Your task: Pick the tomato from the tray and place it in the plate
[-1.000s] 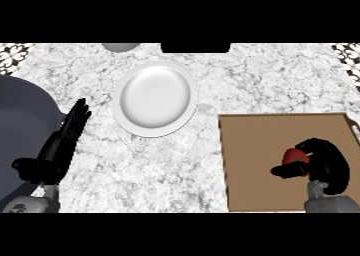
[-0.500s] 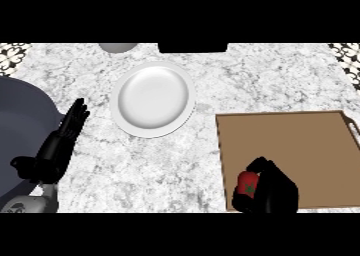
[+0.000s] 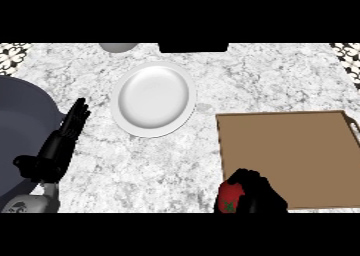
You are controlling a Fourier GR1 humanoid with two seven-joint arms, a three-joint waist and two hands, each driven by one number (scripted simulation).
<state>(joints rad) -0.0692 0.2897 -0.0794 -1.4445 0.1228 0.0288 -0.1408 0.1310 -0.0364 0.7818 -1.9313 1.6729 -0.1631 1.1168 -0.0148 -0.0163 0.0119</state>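
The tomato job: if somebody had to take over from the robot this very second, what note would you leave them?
Right hand: fingers curled round the tomato, at the tray's near-left corner, low in the head view.
Left hand: open, fingers straight, resting at the left of the counter.
Plate: white, nothing on it, up and to the left of the tray.
Done: tomato grasped.
Left: carry it left and forward over the plate, set it down, let go.

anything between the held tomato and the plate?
Head view: only bare marble counter between the tomato, held in the right robot hand, and the plate.
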